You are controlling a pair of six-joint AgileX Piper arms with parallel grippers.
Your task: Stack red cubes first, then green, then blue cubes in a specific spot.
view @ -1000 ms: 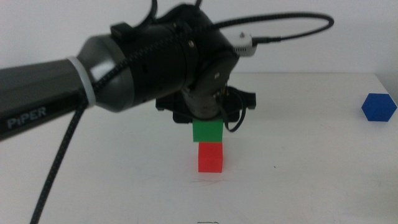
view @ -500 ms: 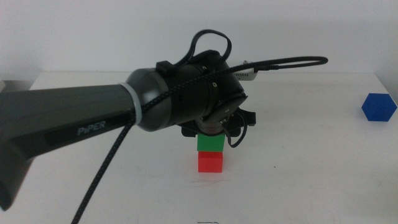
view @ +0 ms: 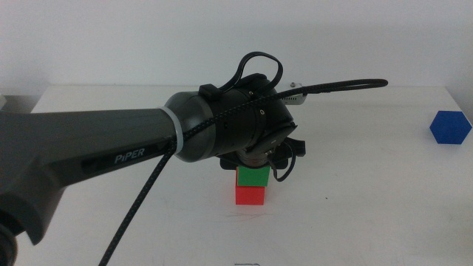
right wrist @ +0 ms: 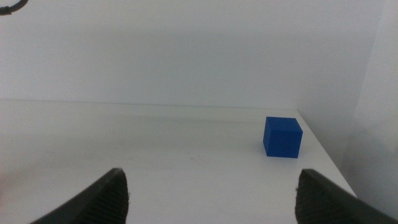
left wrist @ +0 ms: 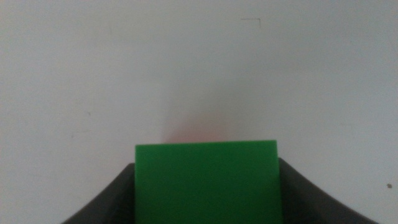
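Note:
The red cube sits on the white table near the middle. The green cube rests directly on top of it. My left gripper hangs over the stack, shut on the green cube, with one dark jaw at each side of it. In the middle view the left arm's bulky wrist hides the jaws and the green cube's top. The blue cube lies alone at the far right of the table. My right gripper stands part open well above the table, facing the blue cube from a distance.
The left arm's grey forearm and its black cable cross the left half of the middle view. The table's right edge runs close behind the blue cube.
The left arm has come down with the green cube, closing the small gap until it sits on the red cube. The blue cube has not moved.

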